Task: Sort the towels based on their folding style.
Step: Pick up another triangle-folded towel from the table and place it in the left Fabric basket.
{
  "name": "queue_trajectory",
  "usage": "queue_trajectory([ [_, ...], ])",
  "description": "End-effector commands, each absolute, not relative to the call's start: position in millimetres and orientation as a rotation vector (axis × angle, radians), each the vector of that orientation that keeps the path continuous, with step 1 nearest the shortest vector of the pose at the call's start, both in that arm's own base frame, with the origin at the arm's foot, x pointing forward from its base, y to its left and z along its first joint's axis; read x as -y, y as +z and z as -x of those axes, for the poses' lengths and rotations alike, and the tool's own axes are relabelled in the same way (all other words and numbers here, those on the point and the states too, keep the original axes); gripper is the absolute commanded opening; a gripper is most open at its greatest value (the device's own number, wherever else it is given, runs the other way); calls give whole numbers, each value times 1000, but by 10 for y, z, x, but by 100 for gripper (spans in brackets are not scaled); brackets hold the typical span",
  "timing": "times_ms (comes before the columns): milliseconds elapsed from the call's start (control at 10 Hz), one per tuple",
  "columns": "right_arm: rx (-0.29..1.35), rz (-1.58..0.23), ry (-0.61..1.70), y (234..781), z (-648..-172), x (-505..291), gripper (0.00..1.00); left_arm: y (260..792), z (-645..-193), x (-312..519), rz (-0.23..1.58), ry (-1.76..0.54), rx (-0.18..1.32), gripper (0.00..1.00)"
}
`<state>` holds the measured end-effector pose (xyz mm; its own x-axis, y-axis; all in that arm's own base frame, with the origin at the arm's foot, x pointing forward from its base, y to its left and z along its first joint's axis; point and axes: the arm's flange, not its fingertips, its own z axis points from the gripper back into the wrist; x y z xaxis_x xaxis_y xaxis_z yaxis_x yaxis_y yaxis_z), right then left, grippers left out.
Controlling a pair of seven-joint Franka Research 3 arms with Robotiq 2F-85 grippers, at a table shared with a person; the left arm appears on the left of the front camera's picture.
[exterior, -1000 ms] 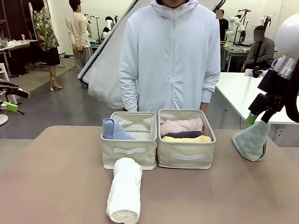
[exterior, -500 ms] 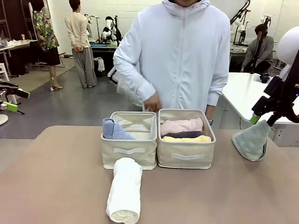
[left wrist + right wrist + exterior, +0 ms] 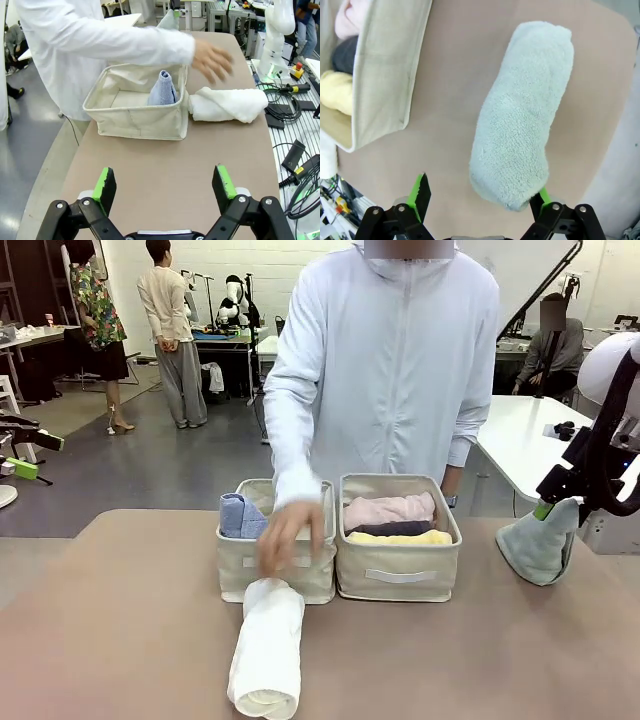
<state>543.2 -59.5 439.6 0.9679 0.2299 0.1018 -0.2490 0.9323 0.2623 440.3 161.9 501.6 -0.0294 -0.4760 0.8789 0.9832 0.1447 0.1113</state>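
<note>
Left claw (image 3: 164, 181) apart, right claw (image 3: 481, 189) apart over grey-green towel (image 3: 522, 115), perhaps touching

White towel (image 3: 266, 645), light blue towel (image 3: 240, 517), possibly dark grey towel (image 3: 392, 529)

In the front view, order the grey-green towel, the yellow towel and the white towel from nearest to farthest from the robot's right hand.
1. The grey-green towel, far right, just under the right hand.
2. The yellow towel, in the right bin.
3. The white towel, in front of the left bin.
</note>
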Motion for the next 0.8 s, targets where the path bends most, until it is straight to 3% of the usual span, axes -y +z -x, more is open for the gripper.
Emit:
queue_trajectory([
  [0,72,-264,210,4375,-5504,560,100,5040,-4398,-1618,699,-1316,981,100],
  [700,70,-276,239,4386,-5438,592,100,5040,-4398,-1618,699,-1316,981,100],
])
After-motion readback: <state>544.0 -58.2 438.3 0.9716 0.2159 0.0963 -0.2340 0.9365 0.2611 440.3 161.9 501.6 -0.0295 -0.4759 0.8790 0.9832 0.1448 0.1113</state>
